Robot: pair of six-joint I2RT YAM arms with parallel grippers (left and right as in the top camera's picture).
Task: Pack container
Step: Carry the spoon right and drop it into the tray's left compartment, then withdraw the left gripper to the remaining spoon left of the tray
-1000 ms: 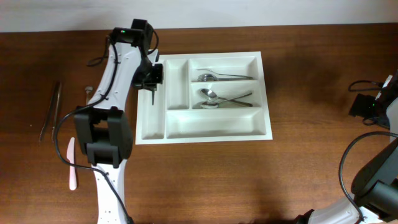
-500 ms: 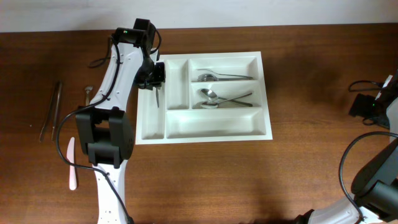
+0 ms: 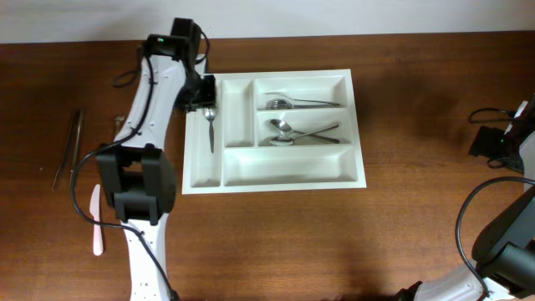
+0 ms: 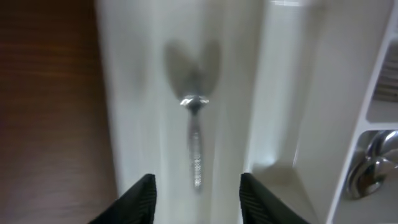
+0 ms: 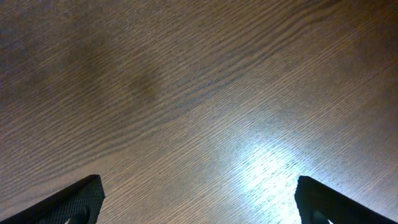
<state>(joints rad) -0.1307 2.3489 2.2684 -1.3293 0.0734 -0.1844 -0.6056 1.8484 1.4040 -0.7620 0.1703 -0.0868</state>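
When I look from overhead, the container [image 3: 288, 167] is a white tray of smooth plastic, rectangular, lying flat in the centre of the frame on a dark brown wooden table [image 3: 401, 242]. A pale wall [image 3: 334, 17] runs along the top edge. Shiny metal cutlery [image 3: 303, 132] lies in two of the long compartments at the upper right of the tray. Thin metal tongs [image 3: 67, 146] and a pink flat tool [image 3: 96, 221] lie at the left of the frame, well apart from the tray. The left gripper [image 3: 207, 102] hangs over the upper left corner of the container, above the leftmost narrow compartment, where a slim metal utensil [image 3: 211, 130] lies.

On the left wrist view, somewhat blurred, the utensil [image 4: 196, 149] rests on the glossy white floor of that compartment. The black fingers of the left gripper [image 4: 196, 182] stand apart on both sides of the handle and do not touch it.

On the right wrist view I see only wood grain with a bright reflection. The right gripper [image 5: 199, 202] is spread wide at the bottom corners, holding nothing, far from the container.
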